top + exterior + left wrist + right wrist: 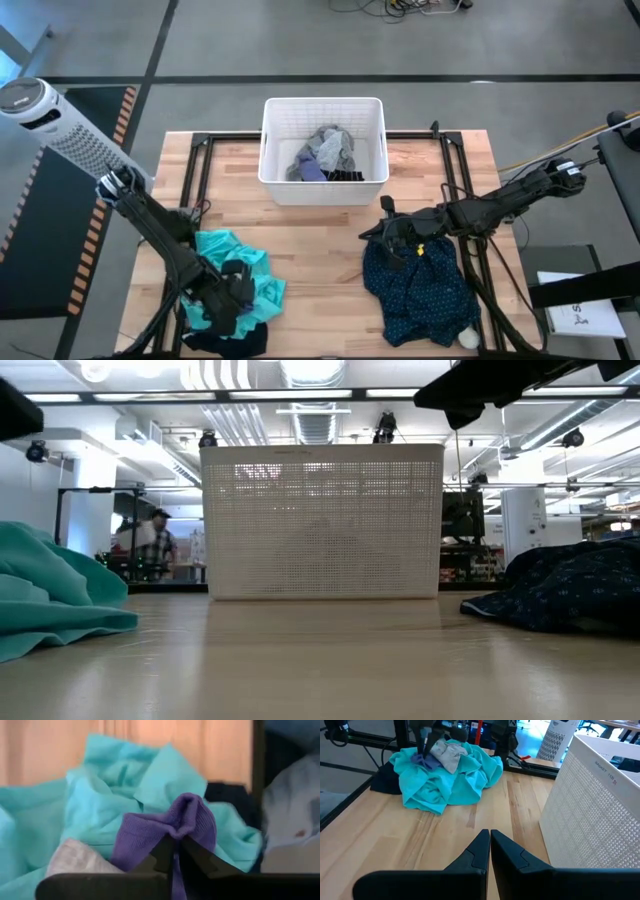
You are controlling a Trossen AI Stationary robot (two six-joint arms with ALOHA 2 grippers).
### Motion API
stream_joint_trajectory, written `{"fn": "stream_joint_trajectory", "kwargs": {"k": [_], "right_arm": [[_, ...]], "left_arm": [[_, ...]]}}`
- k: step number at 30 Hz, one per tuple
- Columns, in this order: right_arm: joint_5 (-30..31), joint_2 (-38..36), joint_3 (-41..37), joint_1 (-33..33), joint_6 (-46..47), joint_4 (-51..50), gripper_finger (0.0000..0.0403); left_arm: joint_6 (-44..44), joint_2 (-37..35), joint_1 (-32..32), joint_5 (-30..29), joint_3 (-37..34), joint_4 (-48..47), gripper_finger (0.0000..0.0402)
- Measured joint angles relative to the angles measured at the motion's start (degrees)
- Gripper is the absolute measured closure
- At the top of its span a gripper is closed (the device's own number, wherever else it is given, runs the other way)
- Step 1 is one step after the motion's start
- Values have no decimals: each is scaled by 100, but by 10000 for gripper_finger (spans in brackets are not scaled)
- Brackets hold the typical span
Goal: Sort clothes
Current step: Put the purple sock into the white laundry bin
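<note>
My left gripper (237,287) is over the teal shirt (215,245) at the table's near left, shut on a purple piece (165,830). A grey piece (75,860) lies beside the purple one on the shirt. A dark garment (225,342) lies under the shirt's near edge. My right gripper (489,840) is shut and empty above bare wood, by the far left edge of the navy white-dotted garment (425,290). The white basket (323,102) holds grey pieces (330,145), a purple piece (312,170) and black socks (348,176). My left gripper pinches a bunched fold of the purple piece (186,827) between its two fingertips. The fingers come from above, pointing down. The cloth bulges around the fingertips, and the piece rests on the teal shirt (445,785).
The basket stands at the far middle of the table, and the low view shows its near wall (320,520). A small white item (468,338) lies at the navy garment's near right corner. A white tower fan (60,120) stands off the table's far left. Bare wood lies between the two piles.
</note>
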Motion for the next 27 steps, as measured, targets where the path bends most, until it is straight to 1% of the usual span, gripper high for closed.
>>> {"fn": "stream_joint_trajectory", "kwargs": {"k": [2, 4, 8, 14, 21, 23, 27], "right_arm": [[0, 0, 0, 0, -1, 0, 403], [0, 0, 0, 0, 0, 1, 403], [0, 0, 0, 0, 0, 2, 403], [0, 0, 0, 0, 2, 33, 403], [0, 0, 0, 0, 0, 41, 403], [0, 0, 0, 0, 0, 40, 403], [0, 0, 0, 0, -1, 40, 403]], "left_arm": [[-24, -233, 6, -229, 25, 3, 398], [-26, -463, 17, -583, 120, -15, 399], [178, -918, 32, -1544, 435, -33, 401], [1015, -1362, 81, -3244, 1110, -195, 401], [2414, -1563, 442, -4890, 1868, -186, 401], [2812, -1589, 676, -5174, 2028, -184, 401], [3637, -1635, 1389, -5198, 2249, 86, 401]]}}
